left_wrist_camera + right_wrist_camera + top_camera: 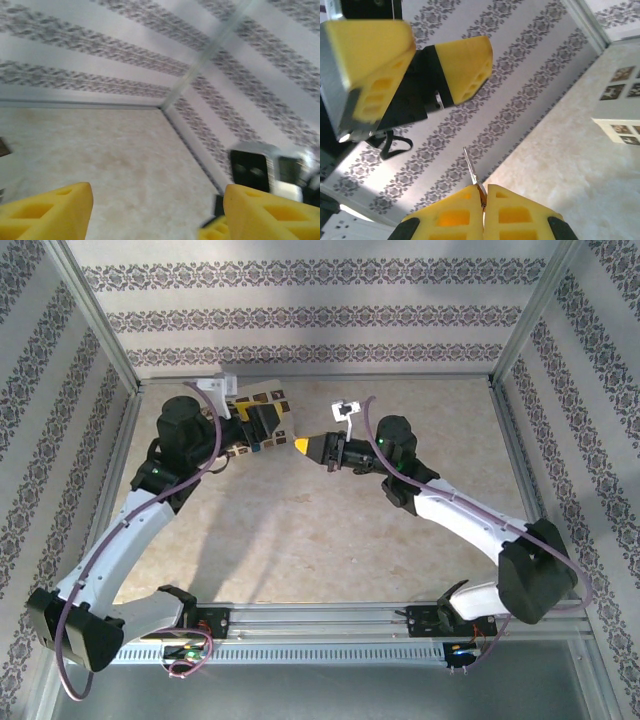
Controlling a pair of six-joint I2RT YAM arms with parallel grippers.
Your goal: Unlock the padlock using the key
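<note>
Key is pinched in the right gripper. Its yellow pads are pressed together on it with no gap, and the thin metal blade pokes out from between the tips, leaning a little to one side. The blade points toward the left gripper, which hangs close by but isn't touching it.

The left gripper is wide open and holds nothing. From its own wrist camera its two yellow fingers sit at opposite bottom corners of the shot, with bare table between them. The right wrist camera agrees: both yellow tips are spread apart, with the black body behind them.

From above, the two arms reach in from either side and meet near the back middle of the table, gripper tips facing each other, raised off the surface.

A white card with brown patterned squares lies flat on the table under and beside the left gripper. Striped floral wallpaper covers the walls around it all.

Where the padlock is, honestly can't tell. There's a blurry silver-and-black thing at the right of the left wrist shot, too smeared to identify.
</note>
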